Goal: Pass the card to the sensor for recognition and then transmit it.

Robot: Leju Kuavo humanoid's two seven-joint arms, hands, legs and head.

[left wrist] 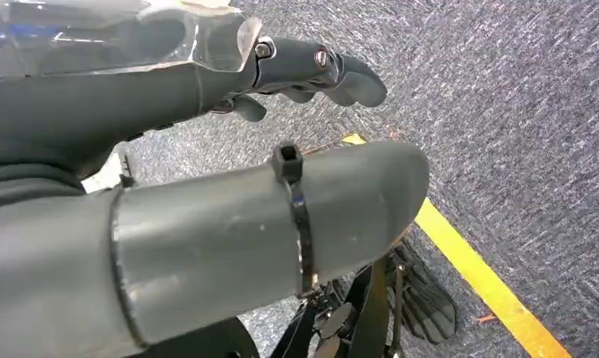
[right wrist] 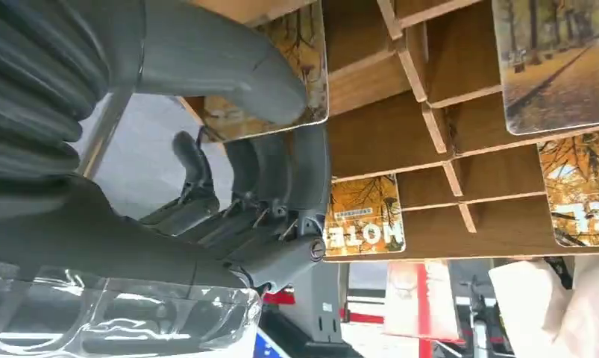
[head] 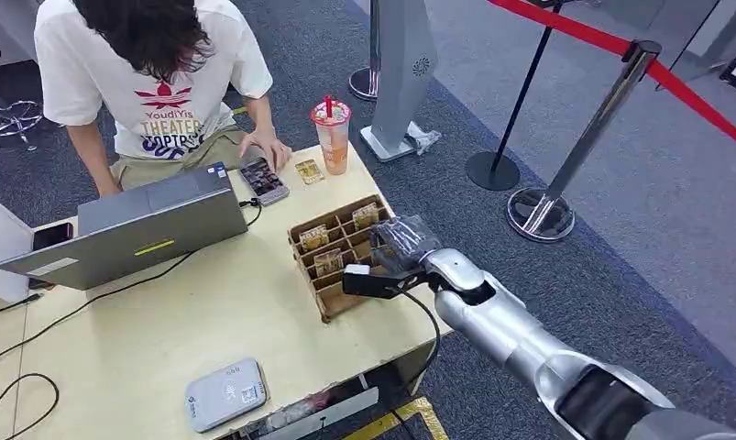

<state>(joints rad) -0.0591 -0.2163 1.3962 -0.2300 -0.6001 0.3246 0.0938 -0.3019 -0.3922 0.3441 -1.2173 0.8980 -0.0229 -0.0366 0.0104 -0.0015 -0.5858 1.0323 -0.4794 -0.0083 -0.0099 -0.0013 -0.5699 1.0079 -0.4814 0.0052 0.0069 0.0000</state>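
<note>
- Head view: the right hand (head: 402,255) hangs over the near-right corner of the wooden card rack (head: 347,249) on the table (head: 144,348). This looks like the picking step: no card has been lifted and none has reached the grey card reader (head: 225,393) at the table's near edge. Cards stand on edge in several compartments, faces tilted toward the robot. A person (head: 158,82) sits across the table with a hand on a calculator-like device (head: 264,180); a laptop (head: 130,231) and a drink cup (head: 332,136) stand nearby.
- Left wrist view: the left hand (left wrist: 207,171) hangs over carpet, fingers loosely apart, holding nothing.
- Right wrist view: the thumb (right wrist: 221,71) lies across one card (right wrist: 292,82), the dark fingers (right wrist: 281,194) sit just beside it; whether they already pinch it I cannot tell. The card's long axis runs along its slot.
- Next move, by my judgement: close on the card's free edge, draw it straight out along the dividers, then carry it to the reader.
</note>
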